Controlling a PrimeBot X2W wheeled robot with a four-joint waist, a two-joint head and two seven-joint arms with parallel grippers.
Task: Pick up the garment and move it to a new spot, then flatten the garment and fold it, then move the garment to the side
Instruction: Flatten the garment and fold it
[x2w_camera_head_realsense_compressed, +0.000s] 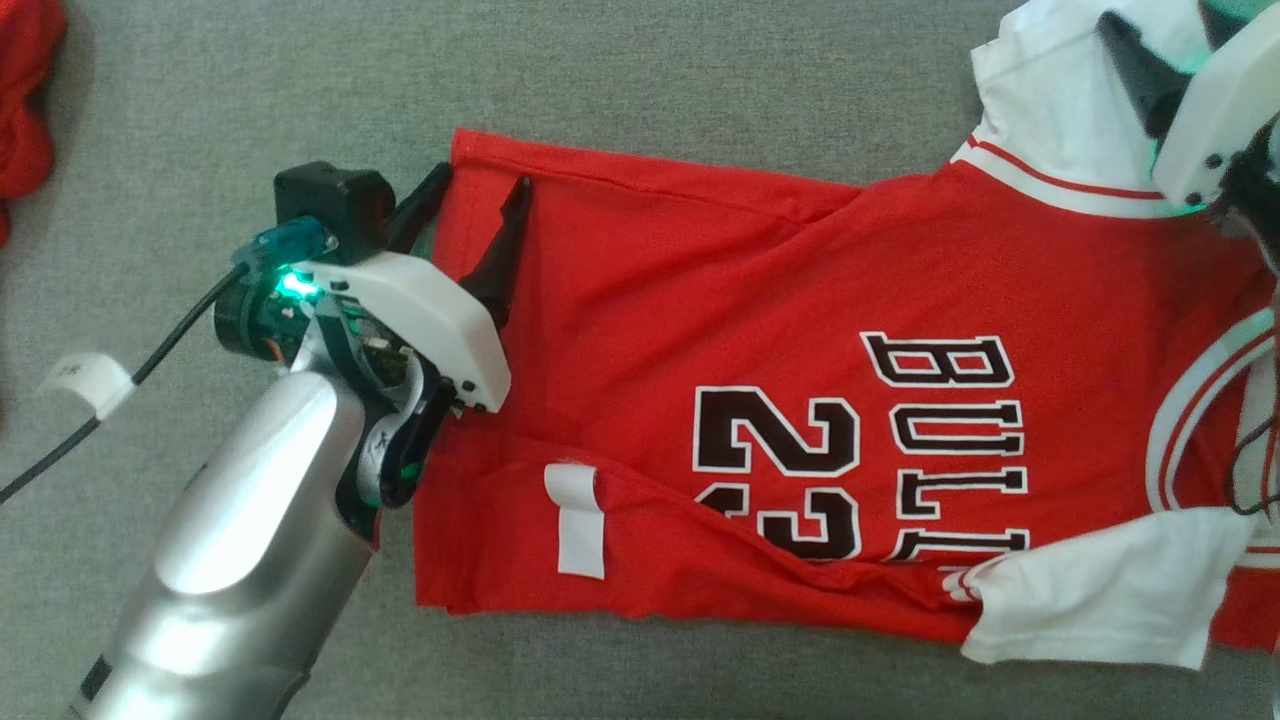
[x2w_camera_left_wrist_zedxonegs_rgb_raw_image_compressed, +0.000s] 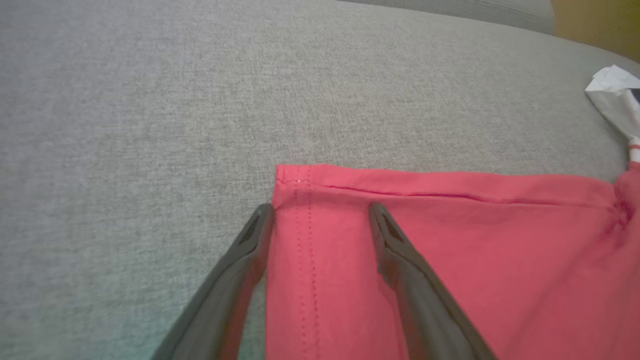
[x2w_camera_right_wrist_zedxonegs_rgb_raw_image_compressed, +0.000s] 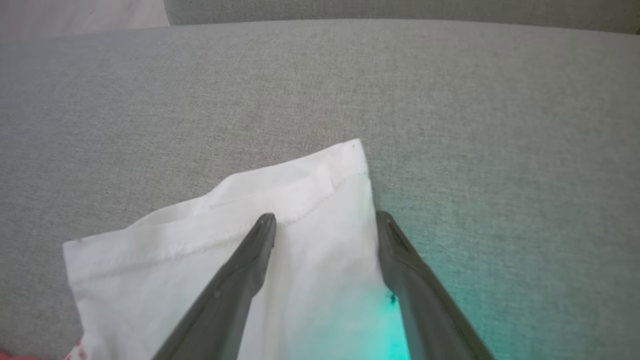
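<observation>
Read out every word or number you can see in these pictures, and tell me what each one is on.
"BULL": black, white-edged letters on the red jersey, sideways in the head view; a fold covers whatever follows.
"2", then a digit half under the fold, probably "3": same jersey, beside the letters.
White tag on the jersey: no print visible.
White label on the cable: marks too small to read.

Our right gripper (x2w_camera_right_wrist_zedxonegs_rgb_raw_image_compressed: 325, 220) stands spread over the garment's white sleeve (x2w_camera_right_wrist_zedxonegs_rgb_raw_image_compressed: 300, 240), which lies on grey upholstery (x2w_camera_right_wrist_zedxonegs_rgb_raw_image_compressed: 500, 125).
</observation>
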